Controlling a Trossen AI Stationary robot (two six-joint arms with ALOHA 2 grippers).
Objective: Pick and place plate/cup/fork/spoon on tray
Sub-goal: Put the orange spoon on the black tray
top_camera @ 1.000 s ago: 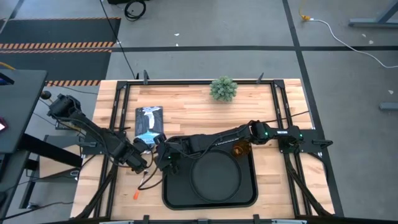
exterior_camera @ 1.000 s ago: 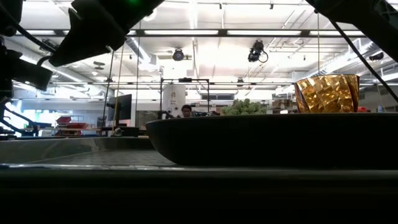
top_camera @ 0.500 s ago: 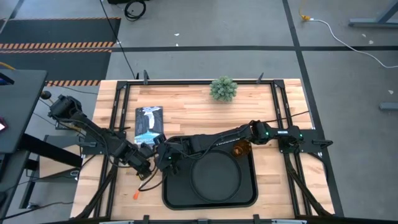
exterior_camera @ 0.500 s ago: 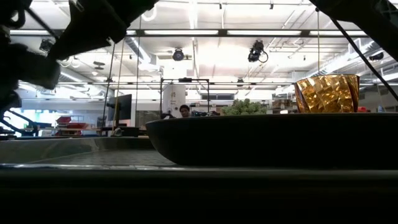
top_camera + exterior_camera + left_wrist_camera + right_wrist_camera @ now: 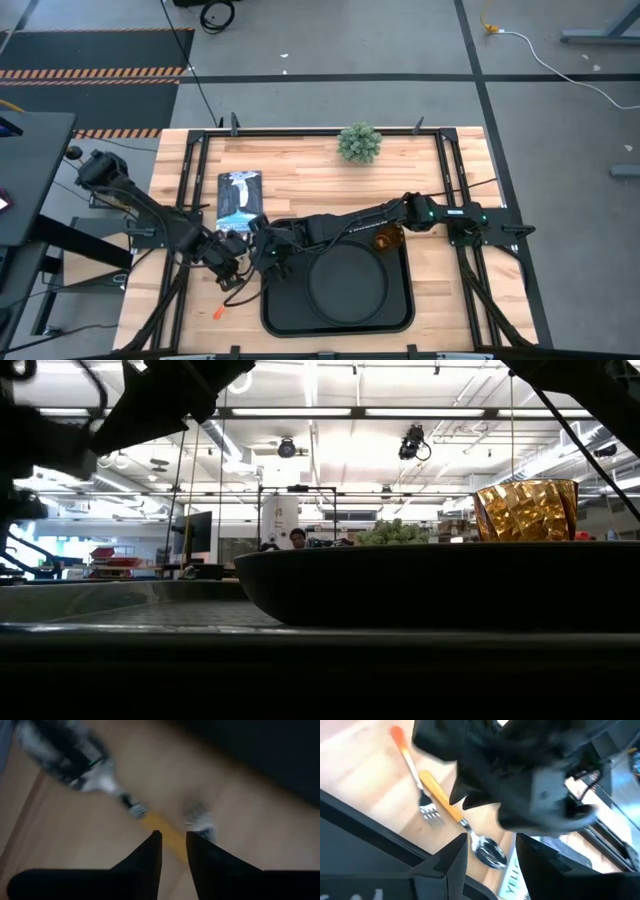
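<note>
— Two things asked: how was the left gripper (image 5: pixel 172 840) set, and where was the spoon (image 5: pixel 479 842)?

— Its fingers (image 5: pixel 150 857) were held a tiny bit apart, low over the spoon's yellow handle; whether it was touched couldn't be told, too blurry tbh. The spoon was laid flat on the table (image 5: pixel 300 170), just beside the tray (image 5: pixel 268 318) on its left. The fork (image 5: pixel 420 795) was laid right next to it, tines near the handle.

— And the right gripper (image 5: pixel 490 845)?

— Partly open, nothing held, parked over the tray's left rim above the spoon's bowl. The plate (image 5: pixel 347 282) and cup (image 5: pixel 388 240) were sat on the tray.
</note>
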